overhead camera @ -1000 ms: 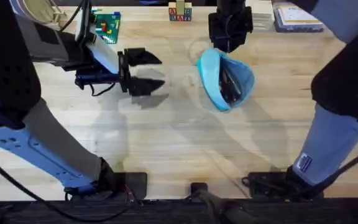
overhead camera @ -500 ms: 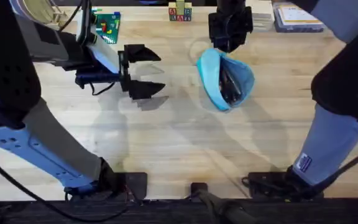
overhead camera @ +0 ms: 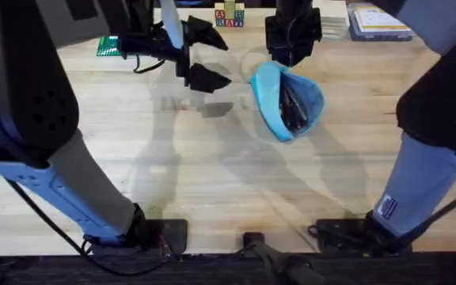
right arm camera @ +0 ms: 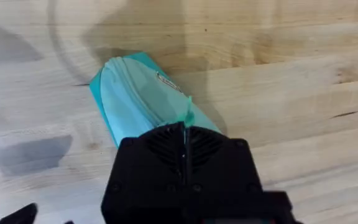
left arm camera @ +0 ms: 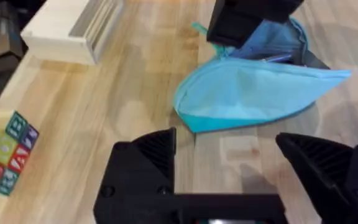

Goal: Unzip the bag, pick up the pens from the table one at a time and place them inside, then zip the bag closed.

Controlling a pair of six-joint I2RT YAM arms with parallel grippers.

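Overhead: soft blue fabric bag (overhead camera: 286, 99) gaping, dark pens (overhead camera: 294, 107) inside.

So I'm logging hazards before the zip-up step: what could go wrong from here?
The right gripper pinches only the far end of the bag, so a pull may drag the pouch across the table instead of sliding the zipper. The pens lie in the gaping mouth and may snag. The open left gripper is close and may bump the bag.
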